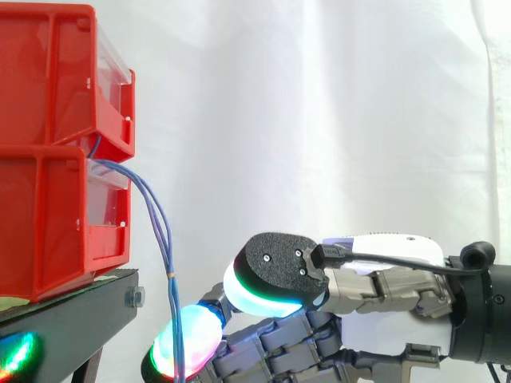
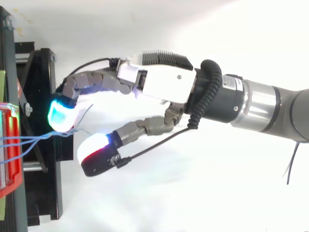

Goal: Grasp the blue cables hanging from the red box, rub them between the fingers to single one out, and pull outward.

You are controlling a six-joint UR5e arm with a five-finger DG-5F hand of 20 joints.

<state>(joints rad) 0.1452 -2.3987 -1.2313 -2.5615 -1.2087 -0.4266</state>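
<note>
Side view: at 9 o'clock the stacked red boxes (image 1: 48,215) sit on a black stand (image 1: 72,311). The blue cables (image 1: 160,231) leave the seam between the boxes at their 3 o'clock edge, arch out and hang toward 6 o'clock as a close bundle. A small pale band (image 1: 172,275) rings them partway down. Their lower run crosses in front of a glowing fingertip (image 1: 190,339); I cannot tell if it touches. At that fingertip's 2 o'clock the thumb pad (image 1: 271,279) stands clear of the strands. In the top view the cables (image 2: 34,139) run toward 3 o'clock from the box and end just past the cyan pad (image 2: 60,113), with the white pad (image 2: 94,152) at their 5 o'clock and a gap between. The hand (image 2: 164,89) is partly bent but parted, holding nothing. The cables look thin, light, limp and probably slick, so they should swing aside at a nudge. The best hold seems to be below the band, where they lie together, squeezed gently enough to roll.
</note>
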